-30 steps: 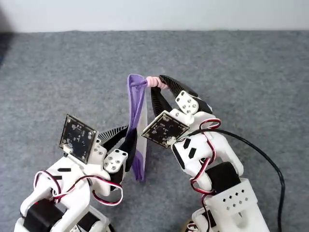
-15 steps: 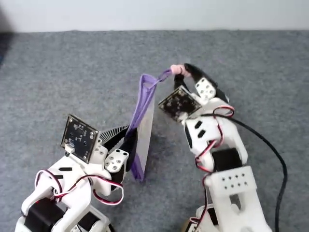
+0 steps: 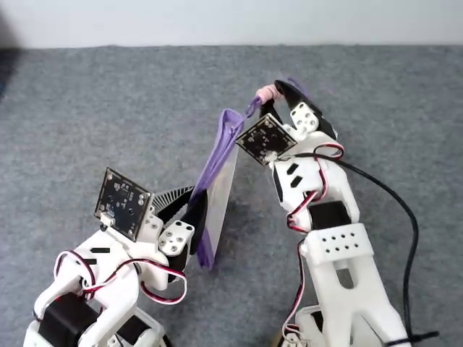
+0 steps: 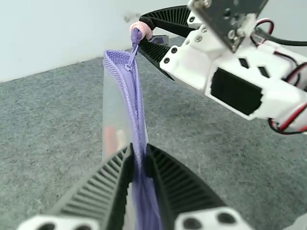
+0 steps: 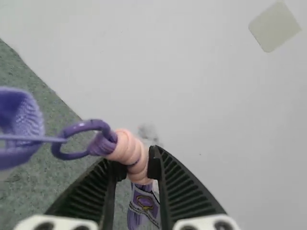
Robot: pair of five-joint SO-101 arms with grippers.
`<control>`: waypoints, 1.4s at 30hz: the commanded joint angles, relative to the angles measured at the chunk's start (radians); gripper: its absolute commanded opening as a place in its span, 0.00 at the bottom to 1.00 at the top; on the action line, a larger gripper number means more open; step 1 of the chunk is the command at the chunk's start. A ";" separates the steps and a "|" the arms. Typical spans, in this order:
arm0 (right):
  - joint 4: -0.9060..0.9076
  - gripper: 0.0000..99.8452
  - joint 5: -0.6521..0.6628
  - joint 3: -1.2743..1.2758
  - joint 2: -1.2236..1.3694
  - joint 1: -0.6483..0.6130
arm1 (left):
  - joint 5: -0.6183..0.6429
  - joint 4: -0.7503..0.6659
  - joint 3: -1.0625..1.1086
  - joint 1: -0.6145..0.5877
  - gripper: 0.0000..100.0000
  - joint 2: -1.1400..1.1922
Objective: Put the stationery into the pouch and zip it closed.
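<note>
A clear pouch (image 3: 219, 189) with a purple zipper band (image 4: 135, 103) stands on edge between the two arms, held off the grey table. My left gripper (image 4: 138, 165) is shut on the near end of the zipper band (image 3: 199, 217). My right gripper (image 5: 133, 165) is shut on the pink zipper pull (image 5: 128, 149) at the far end (image 3: 268, 92), above and beyond the pouch's top corner. A purple ring (image 5: 79, 139) links the pull to the slider. Something reddish (image 4: 110, 138) shows faintly through the pouch wall.
Grey carpet-like table surface (image 3: 94, 116) spreads out on all sides, with a white wall (image 3: 217, 22) at the far edge. A black cable (image 3: 405, 224) runs along the right arm's side.
My right gripper has pulled the pink zipper pull away to the far right, stretching the pouch's top into a slant. The left gripper has kept its hold in place.
</note>
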 commanded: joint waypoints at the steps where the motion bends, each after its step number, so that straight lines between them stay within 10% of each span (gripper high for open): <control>1: -0.073 0.01 0.000 -0.054 0.064 0.145 | -0.005 0.089 0.018 -0.012 0.01 0.008; 17: -0.124 0.01 0.029 -0.052 0.047 0.165 | -0.011 0.054 -0.015 -0.006 0.02 0.008; 24: 0.016 0.01 0.028 -0.052 -0.004 0.147 | 0.031 0.061 -0.051 -0.048 0.22 0.008; 42: 0.789 0.28 -0.104 -0.052 -0.469 0.012 | 0.044 -0.123 0.148 -0.390 0.23 0.017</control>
